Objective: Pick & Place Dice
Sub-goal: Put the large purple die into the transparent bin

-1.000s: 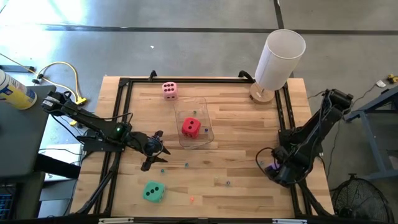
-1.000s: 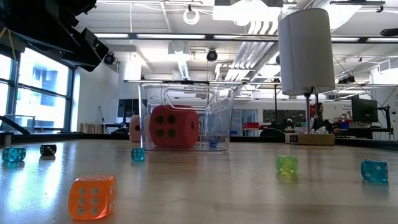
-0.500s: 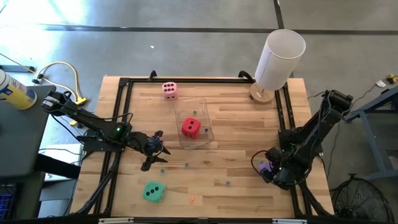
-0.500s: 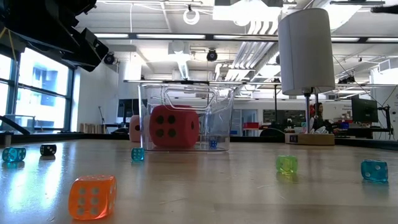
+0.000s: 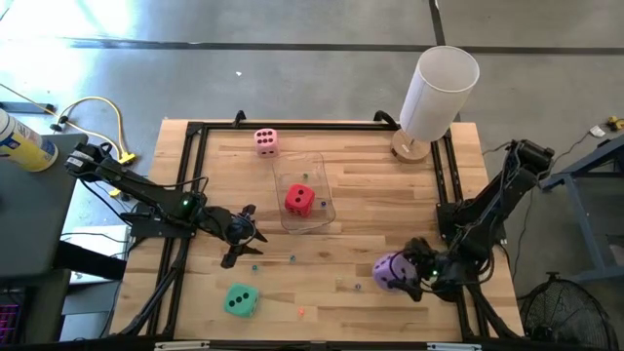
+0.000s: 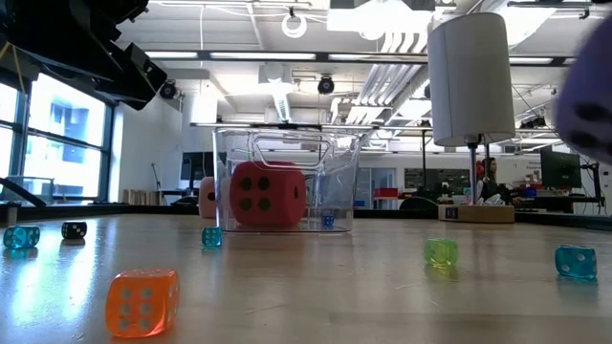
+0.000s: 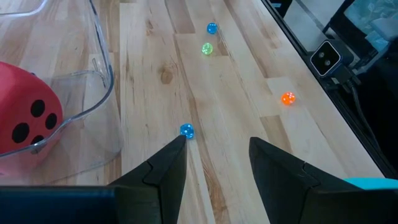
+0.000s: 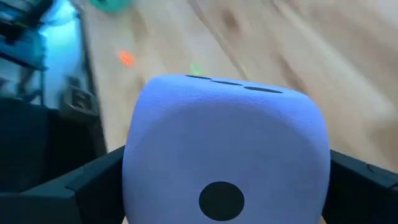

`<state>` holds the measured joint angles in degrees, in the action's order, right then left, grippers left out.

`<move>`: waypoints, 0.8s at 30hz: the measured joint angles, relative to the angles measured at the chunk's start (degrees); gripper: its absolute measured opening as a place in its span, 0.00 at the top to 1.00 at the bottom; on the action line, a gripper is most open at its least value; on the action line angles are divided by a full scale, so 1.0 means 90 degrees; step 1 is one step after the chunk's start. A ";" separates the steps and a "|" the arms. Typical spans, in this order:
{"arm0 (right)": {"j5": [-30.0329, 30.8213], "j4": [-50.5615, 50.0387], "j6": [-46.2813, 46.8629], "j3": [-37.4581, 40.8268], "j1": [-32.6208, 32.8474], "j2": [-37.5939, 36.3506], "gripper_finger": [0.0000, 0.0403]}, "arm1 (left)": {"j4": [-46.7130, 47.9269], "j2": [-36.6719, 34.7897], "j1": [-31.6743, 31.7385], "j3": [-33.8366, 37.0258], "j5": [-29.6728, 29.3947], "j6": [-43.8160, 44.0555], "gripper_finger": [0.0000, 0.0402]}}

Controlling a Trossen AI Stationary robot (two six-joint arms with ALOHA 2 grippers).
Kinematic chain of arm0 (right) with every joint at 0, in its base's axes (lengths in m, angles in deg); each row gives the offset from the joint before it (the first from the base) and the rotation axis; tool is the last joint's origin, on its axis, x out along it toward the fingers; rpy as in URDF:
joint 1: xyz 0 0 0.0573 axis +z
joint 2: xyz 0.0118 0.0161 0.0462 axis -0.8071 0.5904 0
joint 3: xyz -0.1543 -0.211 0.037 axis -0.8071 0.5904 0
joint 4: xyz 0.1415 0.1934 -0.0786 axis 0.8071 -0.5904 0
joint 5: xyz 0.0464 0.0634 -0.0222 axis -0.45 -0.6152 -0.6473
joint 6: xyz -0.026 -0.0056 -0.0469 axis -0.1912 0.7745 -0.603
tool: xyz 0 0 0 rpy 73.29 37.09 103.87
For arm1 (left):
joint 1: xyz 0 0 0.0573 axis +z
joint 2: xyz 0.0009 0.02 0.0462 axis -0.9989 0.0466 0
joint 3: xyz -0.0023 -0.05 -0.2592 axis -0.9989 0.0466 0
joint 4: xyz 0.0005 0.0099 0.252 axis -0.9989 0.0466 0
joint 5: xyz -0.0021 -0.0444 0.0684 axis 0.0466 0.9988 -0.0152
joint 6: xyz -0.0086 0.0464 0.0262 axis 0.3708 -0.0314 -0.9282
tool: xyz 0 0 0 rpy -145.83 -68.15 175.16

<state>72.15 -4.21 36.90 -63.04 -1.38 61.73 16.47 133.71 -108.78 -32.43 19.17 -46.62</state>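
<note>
My right gripper (image 5: 402, 277), at the table's near right, holds the purple die (image 5: 388, 271), which fills the right wrist view (image 8: 227, 143) and shows blurred at the low view's right edge (image 6: 595, 105). The red die (image 5: 299, 200) lies in the clear container (image 5: 327, 216) at mid table. The pink die (image 5: 265, 141) sits on the wood beyond it, and the teal-green die (image 5: 241, 299) rests near the front left. My left gripper (image 5: 246, 236) hovers open just left of the container, with nothing between its fingers (image 7: 165, 171). My right gripper pinches the purple die by two opposite faces (image 8: 134, 180), one finger (image 8: 87, 186) on each side. The fingers come from the table's right, slanting down. The die is lifted clear of the table, with a one-pip face toward the wrist camera.
A tall white cylinder (image 5: 439, 90) on a wooden base stands at the far right corner. Tiny coloured dice lie scattered on the near half of the table, such as the orange one (image 6: 142, 301) and the blue one (image 7: 186, 130). A black frame (image 5: 195, 132) runs round the tabletop.
My right gripper has rolled and tipped upward, swinging toward the table's left and rising a little. The purple die, which was nearly hidden under the arm, has come out into plain sight with it, clear of the table, and has entered the low view at the right.
</note>
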 joint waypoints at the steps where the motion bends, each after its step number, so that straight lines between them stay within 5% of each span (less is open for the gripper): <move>1: 0.0049 0.0262 -0.0441 0.0000 -0.0141 0.0000 0.01 | -0.0002 0.0000 0.0000 0.0000 0.0000 0.0000 0.58; 5: -0.0282 0.1380 -0.2370 -0.0002 -0.0943 0.0000 0.01 | -0.0005 0.0000 0.0000 0.0000 0.0000 -0.0004 0.58; 13: -0.2467 0.3917 -0.5910 -0.0002 -0.2998 0.0000 0.01 | -0.0002 0.0000 0.0000 0.0000 0.0000 -0.0075 0.58; 24: -0.4345 0.4691 -0.7043 -0.0303 -0.4867 0.0922 0.01 | -0.0003 -0.0001 0.0000 0.0000 -0.0001 -0.0172 0.58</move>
<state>33.05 38.02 -26.49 -65.77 -45.19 70.03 16.44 133.70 -108.78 -32.43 19.17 -48.16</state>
